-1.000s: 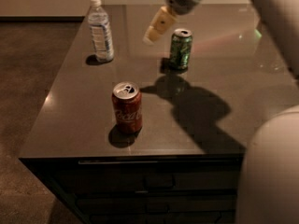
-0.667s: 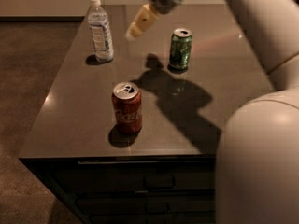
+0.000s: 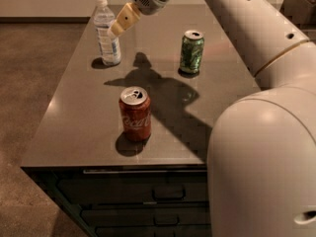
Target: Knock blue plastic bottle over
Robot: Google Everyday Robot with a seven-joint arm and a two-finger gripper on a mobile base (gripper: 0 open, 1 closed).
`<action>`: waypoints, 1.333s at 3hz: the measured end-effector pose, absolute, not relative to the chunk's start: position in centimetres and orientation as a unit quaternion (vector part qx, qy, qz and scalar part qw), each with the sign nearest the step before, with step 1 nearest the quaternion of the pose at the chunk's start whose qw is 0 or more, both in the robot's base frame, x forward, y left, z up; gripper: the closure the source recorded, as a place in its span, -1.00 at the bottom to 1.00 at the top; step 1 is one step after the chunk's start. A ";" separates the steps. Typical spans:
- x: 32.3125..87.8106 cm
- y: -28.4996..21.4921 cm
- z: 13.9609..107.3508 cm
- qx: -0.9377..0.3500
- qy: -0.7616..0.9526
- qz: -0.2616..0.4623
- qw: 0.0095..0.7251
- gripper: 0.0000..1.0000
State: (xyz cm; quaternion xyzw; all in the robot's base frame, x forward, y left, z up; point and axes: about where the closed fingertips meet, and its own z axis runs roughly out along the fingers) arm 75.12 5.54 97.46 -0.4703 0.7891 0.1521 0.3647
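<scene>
The blue plastic bottle (image 3: pixel 106 31) stands upright at the far left of the dark table (image 3: pixel 74 132). It is clear, with a white cap and a pale blue-and-white label. My gripper (image 3: pixel 115 29) is at the bottle's right side, at about label height, with its cream-coloured tip overlapping the bottle. It holds nothing. My arm reaches in from the upper right.
A green can (image 3: pixel 191 52) stands upright at the middle right of the table. A red cola can (image 3: pixel 135 114) stands upright near the front edge. Drawers (image 3: pixel 163 191) are below the tabletop. The floor lies to the left.
My gripper has moved left, from above the green can across to the bottle's right side. The bottle and both cans stand where they were.
</scene>
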 end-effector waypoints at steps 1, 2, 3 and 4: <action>75.7 7.9 97.2 -0.462 0.788 0.165 0.372 -1.00; 75.7 10.2 96.5 -0.466 0.785 0.179 0.367 -1.00; 75.5 12.4 95.6 -0.473 0.780 0.196 0.360 -1.00; 75.9 13.8 95.3 -0.472 0.777 0.210 0.360 -1.00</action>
